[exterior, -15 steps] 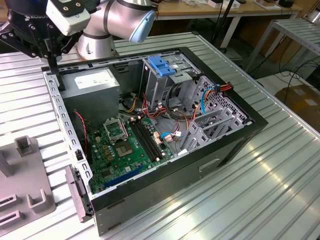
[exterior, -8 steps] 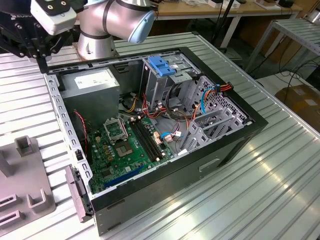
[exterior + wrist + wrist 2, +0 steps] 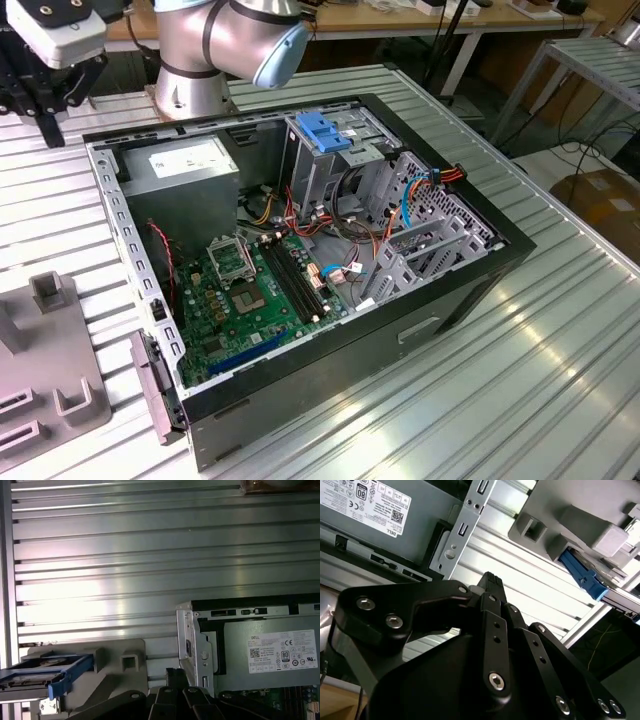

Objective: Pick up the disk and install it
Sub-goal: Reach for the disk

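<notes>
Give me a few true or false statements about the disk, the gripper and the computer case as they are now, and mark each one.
1. The disk sits in the grey fixture. True.
2. The gripper holds the disk. False: the disk lies in the fixture, apart from the gripper.
3. The case lies open with the motherboard in view. True.
4. The latch on top of the cage is red. False: it is blue.
</notes>
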